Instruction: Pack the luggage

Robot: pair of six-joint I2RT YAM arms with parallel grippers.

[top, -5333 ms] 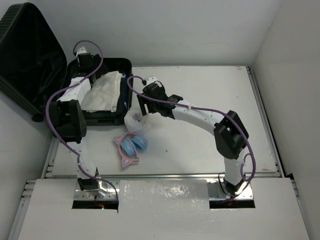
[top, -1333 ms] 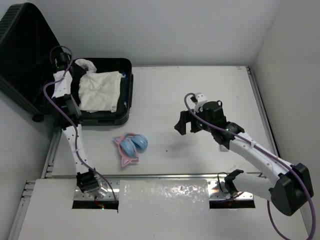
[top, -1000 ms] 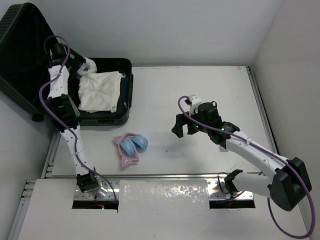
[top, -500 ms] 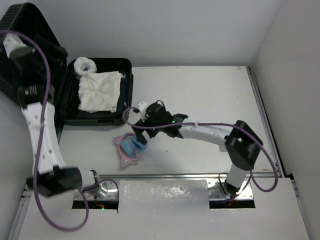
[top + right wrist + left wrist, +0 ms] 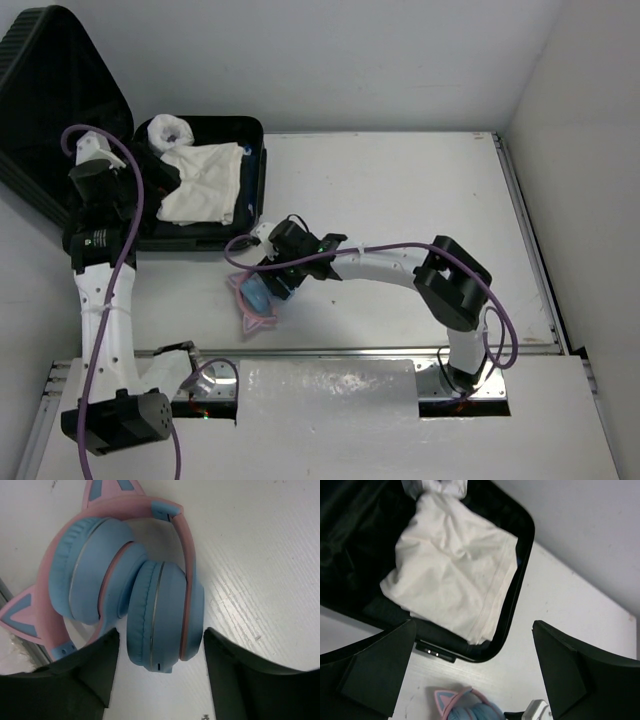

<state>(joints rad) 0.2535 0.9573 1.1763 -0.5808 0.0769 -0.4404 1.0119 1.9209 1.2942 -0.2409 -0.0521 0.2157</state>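
The luggage (image 5: pixel 256 150) lies open at the table's back left, its ribbed lid (image 5: pixel 50 100) raised against the wall. Inside lie a folded white garment (image 5: pixel 205 180) and a white roll (image 5: pixel 168 131). Pink and blue cat-ear headphones (image 5: pixel 250 312) rest on the table in front of it. My right gripper (image 5: pixel 279 284) is down over them; in the right wrist view one blue ear cup (image 5: pixel 162 615) sits between its fingers (image 5: pixel 87 672), with small gaps on both sides. My left gripper (image 5: pixel 158 178) hovers open above the luggage's left side, holding nothing.
The left wrist view looks down on the garment (image 5: pixel 455 570), the luggage rim (image 5: pixel 517 585) and the headphones (image 5: pixel 465 709). Bare white table (image 5: pixel 420 200) stretches to the right. A metal rail (image 5: pixel 330 352) runs along the near edge, and walls close in behind and at the right.
My right gripper has swept left from mid-table down onto the headphones, and its jaws have narrowed around an ear cup. My left arm has pulled up out of the luggage.
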